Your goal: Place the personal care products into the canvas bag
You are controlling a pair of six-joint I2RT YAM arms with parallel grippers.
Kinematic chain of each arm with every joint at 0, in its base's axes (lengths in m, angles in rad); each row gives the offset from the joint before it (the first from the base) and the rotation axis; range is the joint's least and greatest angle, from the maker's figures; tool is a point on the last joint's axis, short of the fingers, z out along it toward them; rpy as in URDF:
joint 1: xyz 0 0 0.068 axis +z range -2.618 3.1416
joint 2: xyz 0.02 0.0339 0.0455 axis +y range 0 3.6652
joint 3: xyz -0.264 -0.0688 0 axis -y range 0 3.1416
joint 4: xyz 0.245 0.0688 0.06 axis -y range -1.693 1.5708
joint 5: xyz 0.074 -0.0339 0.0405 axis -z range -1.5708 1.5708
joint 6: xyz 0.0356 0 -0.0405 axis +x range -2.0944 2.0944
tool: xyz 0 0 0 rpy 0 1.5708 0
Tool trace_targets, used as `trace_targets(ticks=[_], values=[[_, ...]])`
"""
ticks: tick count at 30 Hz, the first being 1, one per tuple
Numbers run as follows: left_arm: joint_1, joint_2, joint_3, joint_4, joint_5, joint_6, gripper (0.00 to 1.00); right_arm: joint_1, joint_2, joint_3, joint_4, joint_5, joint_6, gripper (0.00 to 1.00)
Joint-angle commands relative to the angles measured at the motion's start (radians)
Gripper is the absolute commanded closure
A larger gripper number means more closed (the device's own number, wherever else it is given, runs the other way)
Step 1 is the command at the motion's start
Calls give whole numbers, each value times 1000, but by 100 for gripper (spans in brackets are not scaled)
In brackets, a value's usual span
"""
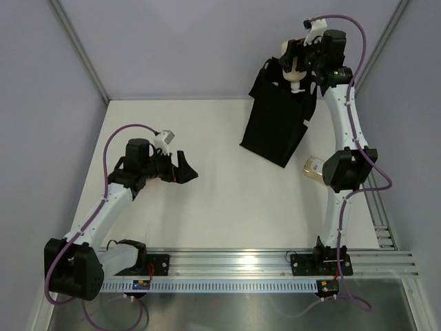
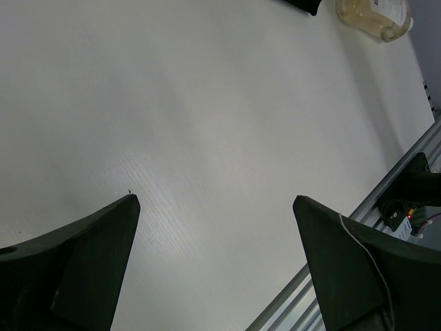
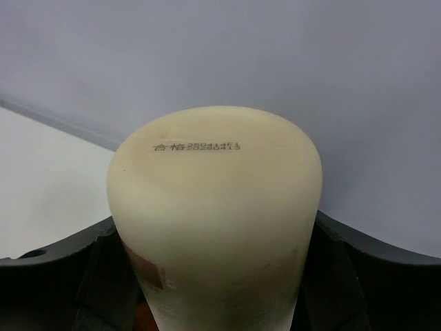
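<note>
The black canvas bag stands at the back right of the table. My right gripper is shut on a beige bottle and holds it raised over the bag's far end, cap pointing down. In the right wrist view the bottle's base fills the frame between the fingers. A clear yellowish bottle lies on the table by the right arm's elbow; it also shows in the left wrist view. My left gripper is open and empty above the table's left middle. The other products are out of view.
The aluminium rail with both arm bases runs along the near edge. Grey walls enclose the white table at the back and sides. The right arm's elbow sits just beside the lying bottle.
</note>
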Motion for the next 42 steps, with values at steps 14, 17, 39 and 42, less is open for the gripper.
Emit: trace_targets(ticks=[14, 17, 39, 42], values=[[-3, -9, 15, 19, -30, 19, 1, 2, -161, -573, 49, -310, 74, 98], [-3, -15, 13, 19, -33, 18, 1, 7, -122, -575, -3, -300, 24, 94], [-5, -30, 30, -45, -234, 25, 1, 25, -121, -266, -261, -122, -73, 1], [-3, -42, 30, -56, -296, 22, 1, 14, -178, -272, -232, -73, -68, 0]])
